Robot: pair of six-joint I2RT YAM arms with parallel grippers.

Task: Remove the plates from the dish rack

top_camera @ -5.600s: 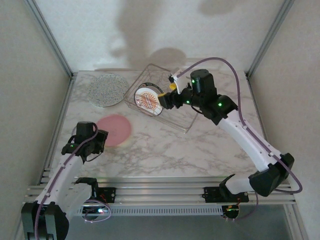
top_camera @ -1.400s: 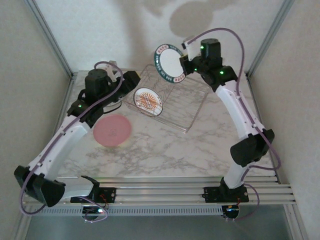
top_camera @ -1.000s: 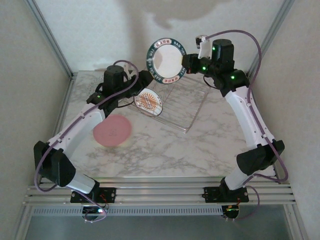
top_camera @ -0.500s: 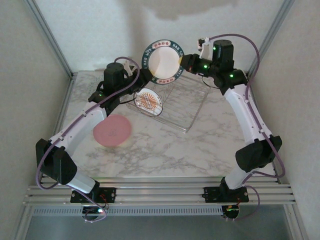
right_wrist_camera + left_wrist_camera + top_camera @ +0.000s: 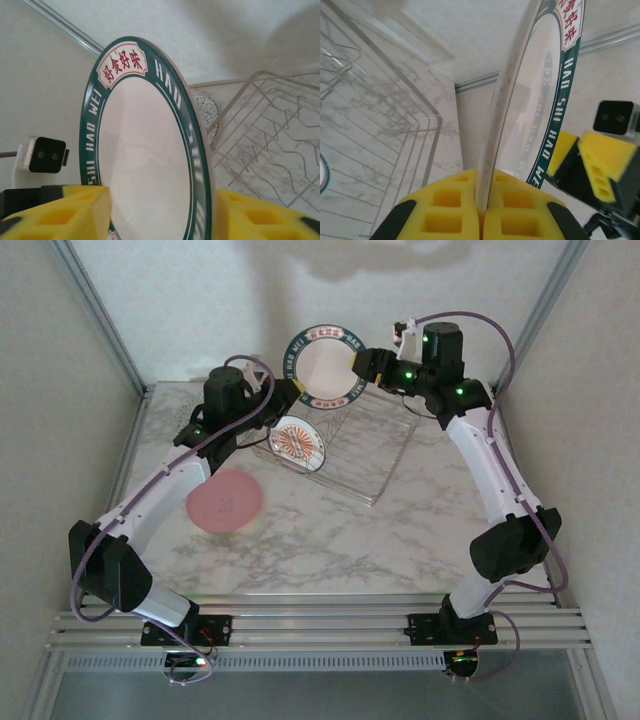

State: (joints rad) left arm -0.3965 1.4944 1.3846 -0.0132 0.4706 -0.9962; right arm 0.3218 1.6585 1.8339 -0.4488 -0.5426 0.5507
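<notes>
Left gripper (image 5: 482, 200) is clamping the green-rimmed plate (image 5: 322, 363) by its edge. Both yellow pads (image 5: 445, 200) are pressing together with the rim sandwiched between them, so it's gripping the plate. Right gripper (image 5: 160, 207) is sitting at the opposite edge with its jaws standing apart. Its pads (image 5: 60, 212) are flanking the plate on either side with room to spare, not pinching it. In the left wrist view one of the right gripper's yellow pads (image 5: 600, 157) is showing just beside the lettered rim; touching or a hair off, can't tell. The plate is hanging in the air on edge, roughly upright, with its white centre facing the top camera. It's lifted off the dish rack (image 5: 370, 455), and in the top view it's reading as over the rack's back-left end. The rack is lying skewed on the marble table (image 5: 330, 540), towards the back. The sunburst plate (image 5: 297, 441) is standing in the rack near its left end, leaning in the tines, below the lifted plate. The pink plate (image 5: 225, 500) is lying flat on the table left of the rack, apart from it. The speckled plate (image 5: 206, 111) is showing in the right wrist view as a sliver behind the green rim, beyond the rack's corner.
</notes>
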